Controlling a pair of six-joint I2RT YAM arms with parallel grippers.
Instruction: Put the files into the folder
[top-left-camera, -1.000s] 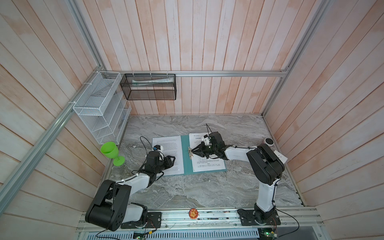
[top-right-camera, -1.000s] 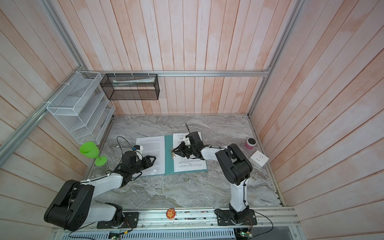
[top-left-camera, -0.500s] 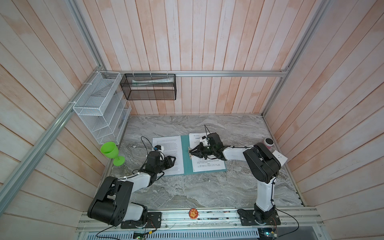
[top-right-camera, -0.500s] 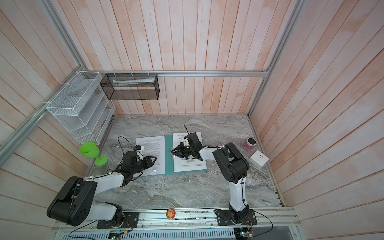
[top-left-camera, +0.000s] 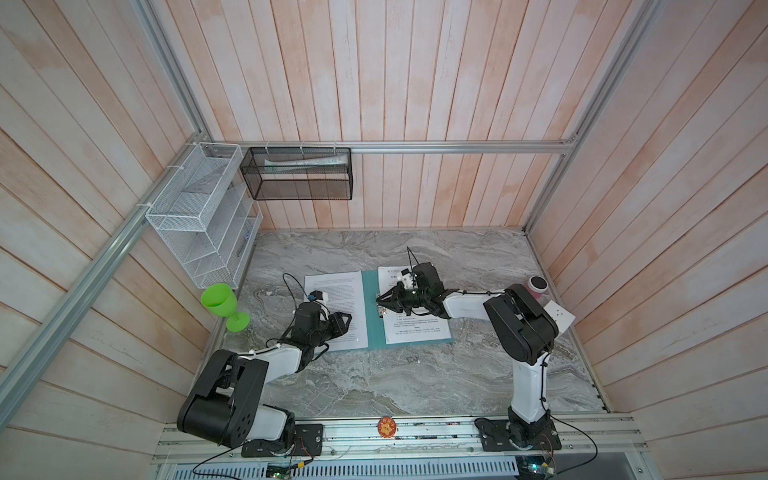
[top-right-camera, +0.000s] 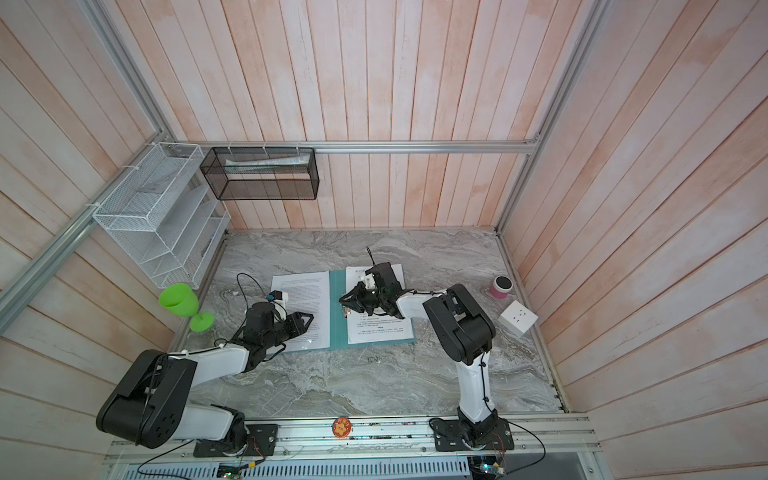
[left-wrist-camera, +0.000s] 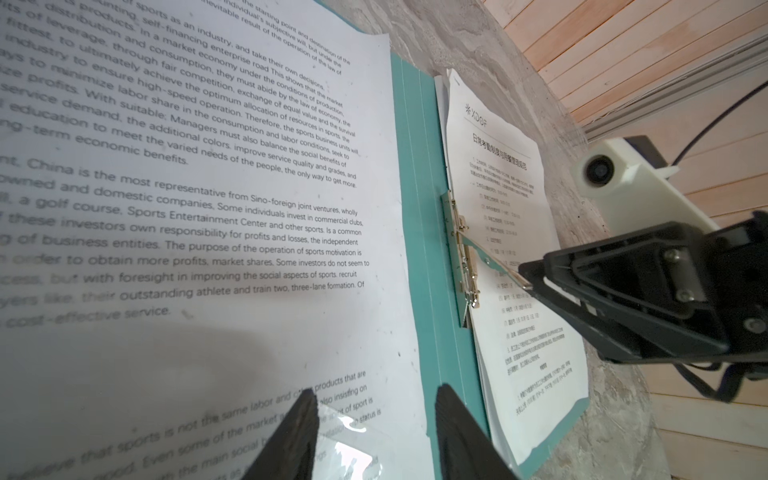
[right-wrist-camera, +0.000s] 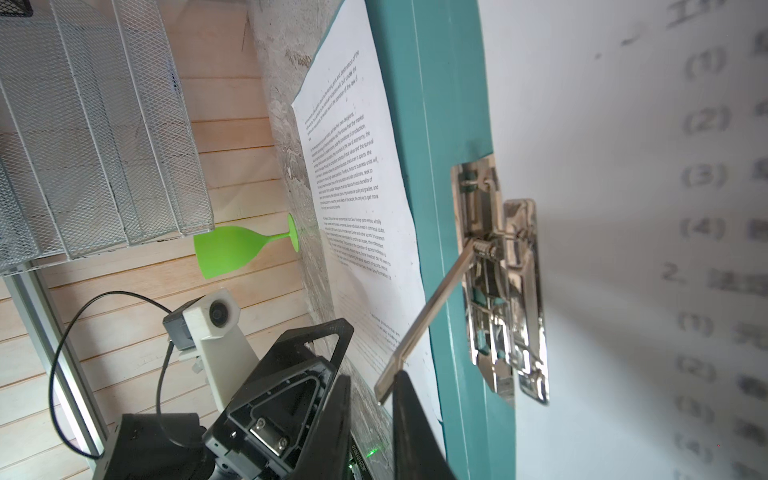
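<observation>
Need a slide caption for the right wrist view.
Right gripper is part open at the clip lever, raised off the open folder, with files on both covers.

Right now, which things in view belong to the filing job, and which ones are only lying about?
Belong to the job: folder, files, clip lever, right gripper part open at it, left gripper open over the files.
Lying about: green goblet, pink cup, white socket cube, white wire rack, black mesh basket.
</observation>
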